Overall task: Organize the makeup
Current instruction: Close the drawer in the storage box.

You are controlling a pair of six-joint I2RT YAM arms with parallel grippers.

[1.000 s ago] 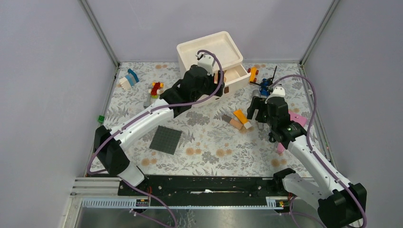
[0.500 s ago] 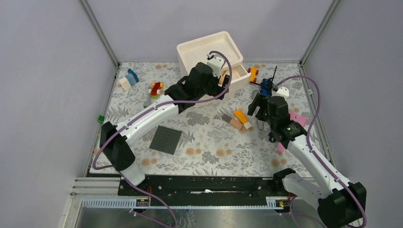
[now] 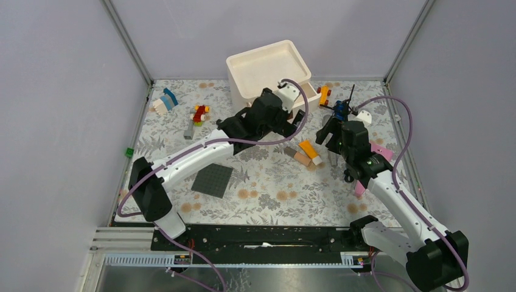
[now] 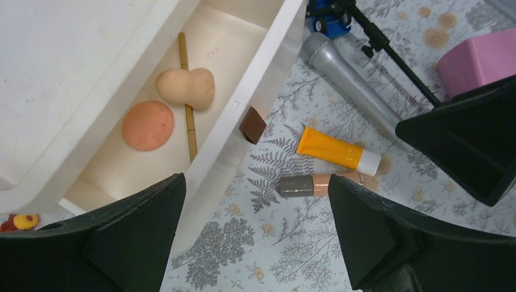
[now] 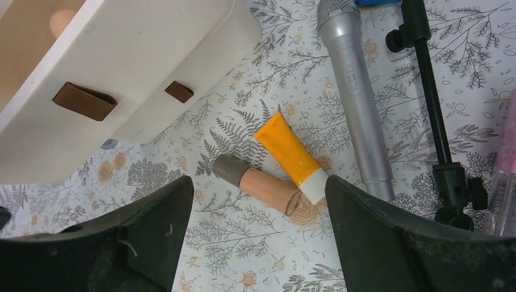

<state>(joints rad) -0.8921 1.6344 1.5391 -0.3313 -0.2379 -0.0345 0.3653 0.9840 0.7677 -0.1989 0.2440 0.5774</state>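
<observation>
Makeup (image 3: 306,152) is seen in two places: a salmon-pink disc (image 4: 148,125) and thin brush (image 4: 192,131) are laid in the open white drawer (image 4: 268,58) beside the left gripper (image 4: 254,201), spread wide and empty, while an orange tube (image 4: 336,150) and beige tube (image 4: 316,184) are left on the table (image 4: 243,255) beneath the right gripper (image 5: 258,201), equally wide and empty.

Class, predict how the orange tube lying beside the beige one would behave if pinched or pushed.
The orange tube has a flat crimped end, so it would probably slide, not roll. Its body looks like soft plastic; a pinch may dent it. Its white cap lies against the beige tube, so a push likely shifts both.
</observation>
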